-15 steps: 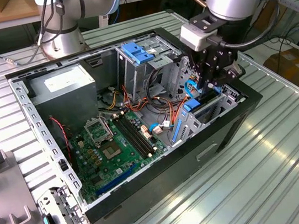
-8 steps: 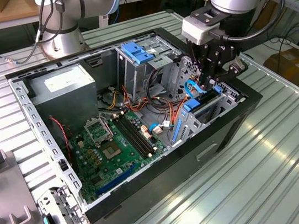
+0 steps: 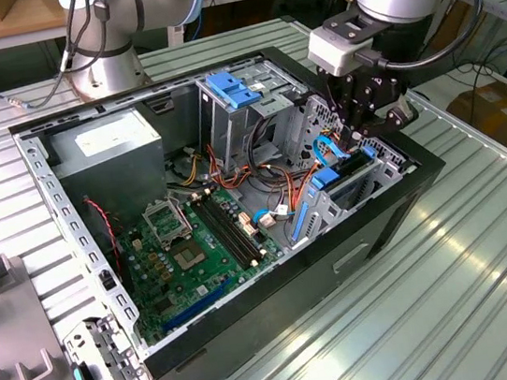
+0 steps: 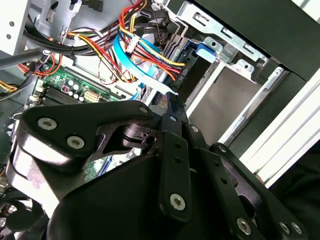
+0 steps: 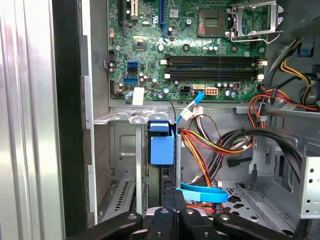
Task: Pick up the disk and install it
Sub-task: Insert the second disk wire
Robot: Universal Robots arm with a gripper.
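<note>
Your arm reaches down into the open computer case [image 3: 397,203], at the corner toward the exterior view's right. The end effector [image 3: 358,128] sits just above the small drive cage [image 3: 356,180] there, among the cables.

The disk [image 3: 350,169] appears as a dark slab standing on edge inside that cage, with its blue carrier rails showing at the ends. In the first wrist view the blue rail end [image 5: 161,142] stands beside a thin metal upright of the cage. In the second wrist view a blue tab [image 4: 207,51] sits at the cage's metal bracket.

The end effector, with its black linkages [image 4: 170,165], is together and does not grip the disk.

A flat blue data cable [image 5: 202,192] loops just beside the end effector, and bundled red, yellow and orange power wires [image 5: 215,145] run past it. The green motherboard [image 3: 191,246] lies flat in the case floor. The grey power-supply box [image 3: 115,143] sits in the far corner, well apart. The tall metal cage with its blue latch [image 3: 235,89] stands between them. The case rests on a ribbed metal surface [image 3: 476,291].
</note>
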